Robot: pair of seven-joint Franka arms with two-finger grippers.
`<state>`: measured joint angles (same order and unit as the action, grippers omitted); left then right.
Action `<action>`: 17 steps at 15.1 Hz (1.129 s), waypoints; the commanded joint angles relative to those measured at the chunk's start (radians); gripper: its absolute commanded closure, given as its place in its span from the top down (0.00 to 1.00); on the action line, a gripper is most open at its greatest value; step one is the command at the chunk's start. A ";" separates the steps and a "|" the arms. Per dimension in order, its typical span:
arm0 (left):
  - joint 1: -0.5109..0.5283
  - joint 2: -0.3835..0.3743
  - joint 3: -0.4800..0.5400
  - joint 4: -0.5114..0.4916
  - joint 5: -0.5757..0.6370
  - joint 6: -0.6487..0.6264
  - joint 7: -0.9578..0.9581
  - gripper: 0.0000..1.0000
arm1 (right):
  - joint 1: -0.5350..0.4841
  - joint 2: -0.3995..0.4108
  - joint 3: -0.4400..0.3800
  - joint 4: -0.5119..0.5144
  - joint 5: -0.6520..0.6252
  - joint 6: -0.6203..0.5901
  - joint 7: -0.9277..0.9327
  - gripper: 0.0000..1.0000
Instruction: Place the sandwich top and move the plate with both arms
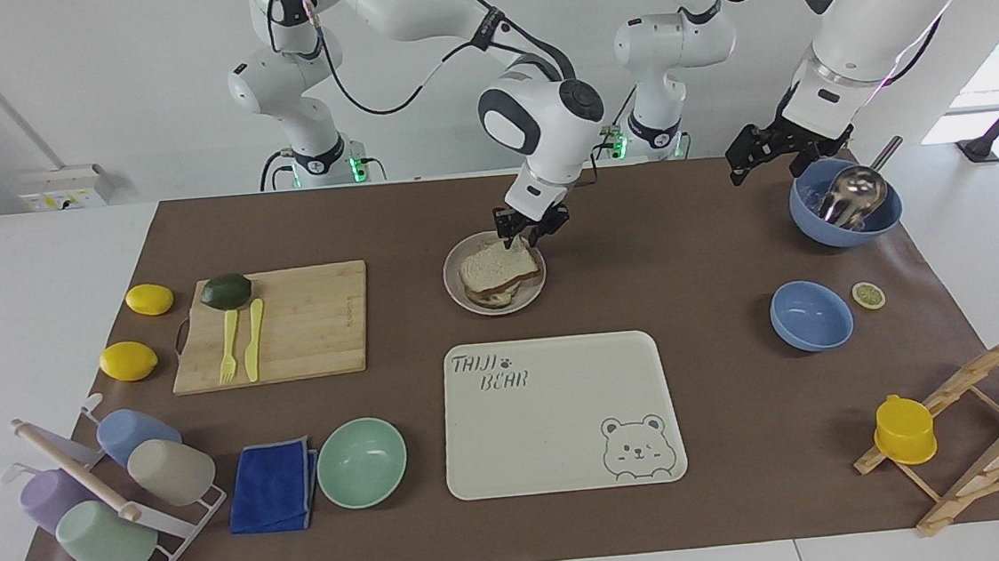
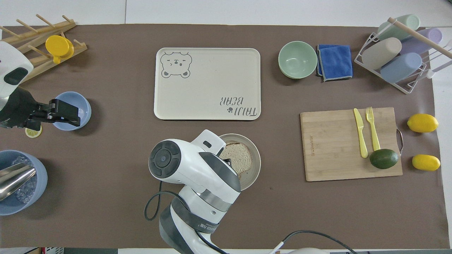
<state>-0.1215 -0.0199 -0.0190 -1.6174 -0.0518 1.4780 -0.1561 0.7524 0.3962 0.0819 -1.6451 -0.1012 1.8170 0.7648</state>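
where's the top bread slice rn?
The top bread slice lies on the sandwich on the plate, mid-table, nearer the robots than the bear tray, with the right gripper at its robot-side edge.
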 commanded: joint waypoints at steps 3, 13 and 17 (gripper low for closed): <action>0.002 -0.008 -0.001 0.007 0.021 -0.015 -0.005 1.00 | -0.249 -0.131 0.009 0.001 0.043 -0.034 -0.149 0.92; 0.002 -0.008 -0.001 0.005 0.021 -0.015 -0.005 1.00 | -0.700 -0.293 -0.007 0.180 0.113 -0.354 -0.456 1.00; 0.002 -0.008 -0.001 0.007 0.021 -0.015 -0.005 1.00 | -0.777 -0.353 -0.014 0.157 0.112 -0.426 -0.582 1.00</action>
<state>-0.1215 -0.0199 -0.0190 -1.6174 -0.0518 1.4780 -0.1561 -0.0066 0.0681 0.0620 -1.4650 -0.0026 1.4126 0.2356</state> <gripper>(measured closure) 0.000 0.000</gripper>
